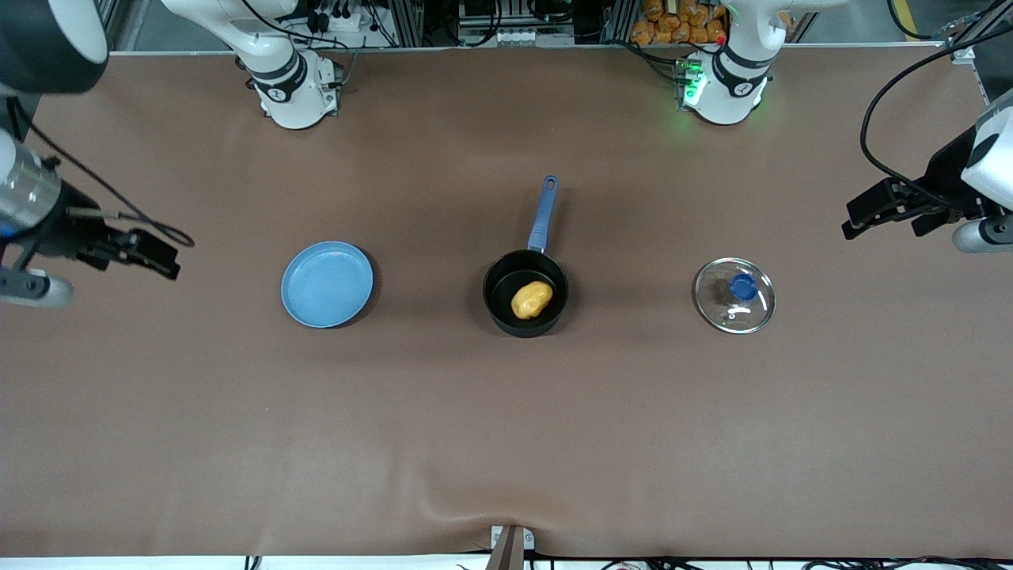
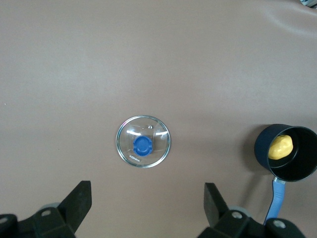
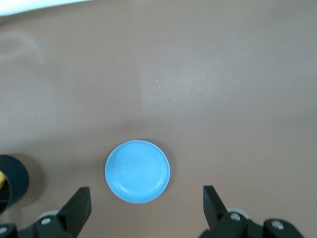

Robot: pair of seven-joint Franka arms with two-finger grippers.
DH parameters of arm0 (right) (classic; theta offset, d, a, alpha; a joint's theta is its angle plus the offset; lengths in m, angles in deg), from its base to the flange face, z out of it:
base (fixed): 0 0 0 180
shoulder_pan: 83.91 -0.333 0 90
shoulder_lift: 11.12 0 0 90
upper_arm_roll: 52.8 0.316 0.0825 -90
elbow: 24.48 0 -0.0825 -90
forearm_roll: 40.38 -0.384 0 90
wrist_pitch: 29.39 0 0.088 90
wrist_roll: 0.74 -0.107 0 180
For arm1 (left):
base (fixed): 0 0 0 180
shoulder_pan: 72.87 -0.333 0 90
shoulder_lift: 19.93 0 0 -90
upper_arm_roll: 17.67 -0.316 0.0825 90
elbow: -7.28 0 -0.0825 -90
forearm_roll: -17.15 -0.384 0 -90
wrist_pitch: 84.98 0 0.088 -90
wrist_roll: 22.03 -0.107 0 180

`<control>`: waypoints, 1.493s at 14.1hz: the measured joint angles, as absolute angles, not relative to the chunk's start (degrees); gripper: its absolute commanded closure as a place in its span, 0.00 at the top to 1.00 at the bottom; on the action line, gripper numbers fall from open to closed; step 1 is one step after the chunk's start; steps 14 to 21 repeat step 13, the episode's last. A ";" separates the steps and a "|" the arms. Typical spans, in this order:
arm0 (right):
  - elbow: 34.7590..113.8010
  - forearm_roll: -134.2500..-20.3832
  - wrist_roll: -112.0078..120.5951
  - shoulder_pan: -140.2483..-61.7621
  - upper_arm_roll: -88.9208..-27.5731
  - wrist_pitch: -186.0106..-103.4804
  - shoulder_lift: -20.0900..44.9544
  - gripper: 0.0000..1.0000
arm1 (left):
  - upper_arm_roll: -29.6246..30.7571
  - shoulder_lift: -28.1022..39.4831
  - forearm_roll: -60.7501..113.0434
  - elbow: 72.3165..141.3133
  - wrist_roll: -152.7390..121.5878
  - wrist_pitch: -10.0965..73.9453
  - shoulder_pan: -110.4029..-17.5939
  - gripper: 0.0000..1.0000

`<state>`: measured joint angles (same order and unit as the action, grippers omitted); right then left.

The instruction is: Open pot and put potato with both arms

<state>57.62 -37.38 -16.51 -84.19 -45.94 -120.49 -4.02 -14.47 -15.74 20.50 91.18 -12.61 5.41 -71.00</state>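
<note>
Pot (image 1: 525, 294) at table centre, uncovered, blue handle pointing toward the arms' bases; potato (image 1: 531, 299) lies inside it; glass lid (image 1: 734, 295) flat on the table toward the left arm's end, plate (image 1: 327, 284) toward the right arm's end; left gripper (image 2: 147, 204) raised over the table near the lid, fingers apart, holding nothing; right gripper (image 3: 146, 204) raised near the plate, fingers apart, holding nothing.

A brown table (image 1: 506, 427) carried three things in a row. The blue plate (image 1: 327, 284) lay toward the right arm's end, the black pot (image 1: 525, 293) sat in the middle, and the glass lid (image 1: 734, 294) lay toward the left arm's end, all well apart.
</note>
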 measured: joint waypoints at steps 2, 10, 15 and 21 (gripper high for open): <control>66.37 -37.39 -16.45 -84.26 -46.97 -122.17 -10.48 1.00 | -14.46 -15.74 20.50 91.21 -12.61 5.31 -71.00 1.00; 66.76 -36.89 -12.68 -84.42 -48.02 -122.62 -13.46 1.00 | -14.46 -15.74 20.50 91.21 -12.61 5.26 -71.00 1.00; 66.53 -36.89 -12.68 -84.42 -48.03 -121.40 -13.48 1.00 | -14.46 -15.74 20.50 91.21 -12.61 5.26 -70.99 1.00; 66.53 -36.89 -12.68 -84.42 -48.03 -121.40 -13.48 1.00 | -14.46 -15.74 20.50 91.21 -12.61 5.26 -70.99 1.00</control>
